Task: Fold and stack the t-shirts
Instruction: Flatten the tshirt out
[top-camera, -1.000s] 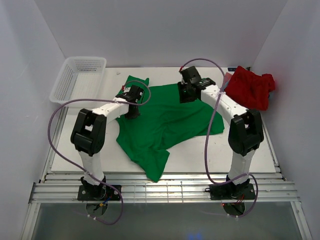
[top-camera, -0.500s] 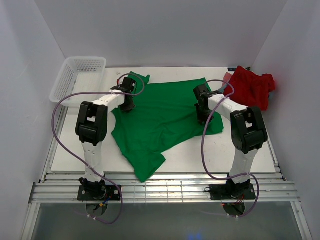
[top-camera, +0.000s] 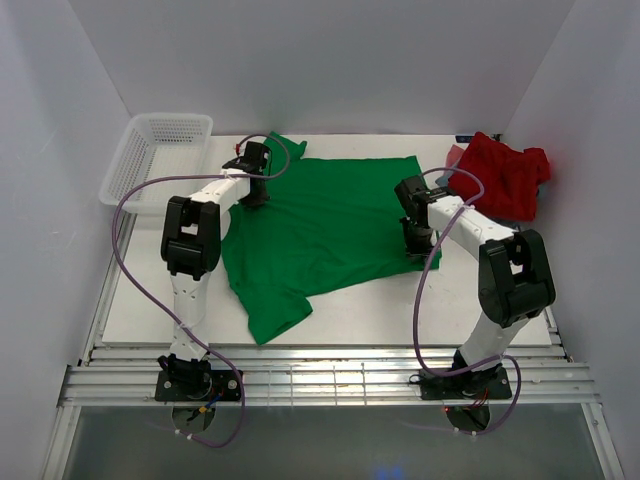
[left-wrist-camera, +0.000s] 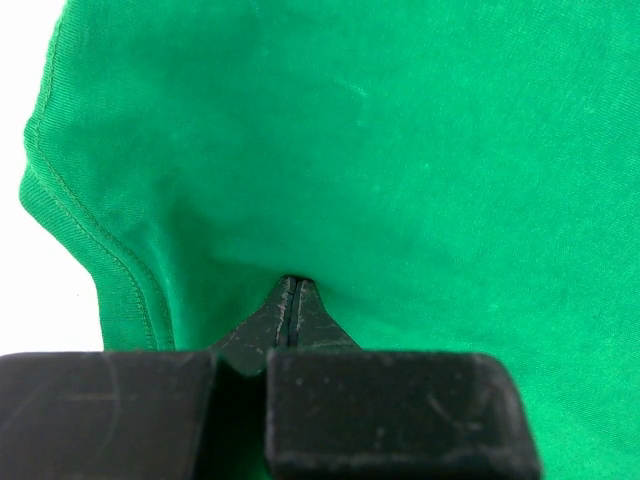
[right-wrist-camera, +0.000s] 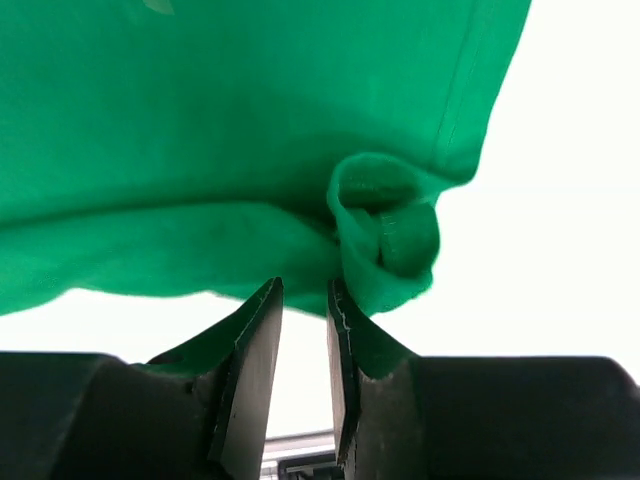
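Left fingers (left-wrist-camera: 290, 300): pressed fully together, the tips nipping a pucker of the green t-shirt (top-camera: 330, 220). In the left wrist view a stitched hem runs down the left of the frame, with bare white table beyond it.

Right fingers (right-wrist-camera: 270, 305): standing a narrow slit apart with nothing seen between them. Their tips sit just under a rolled curl of the green hem. The cloth ends at a seam in the upper right of that frame, and bare table lies to the right of it.

Green t-shirt, overhead view: spread mostly flat across the middle of the table (top-camera: 400, 310). The left fingers are at its upper left shoulder, the right fingers at its right-hand corner. One sleeve pokes toward the far edge at upper left. A long flap reaches down to the lower left and stops at the near edge.

Red t-shirt (top-camera: 505, 175): crumpled in the upper right corner, close to the side wall and near the green cloth, but apart from it.

Basket (top-camera: 150, 155): white mesh, at the upper left corner, tilted and overhanging the table edge.

Open room: a bare strip along the near edge, widest at lower right, and a narrower band down the left side.
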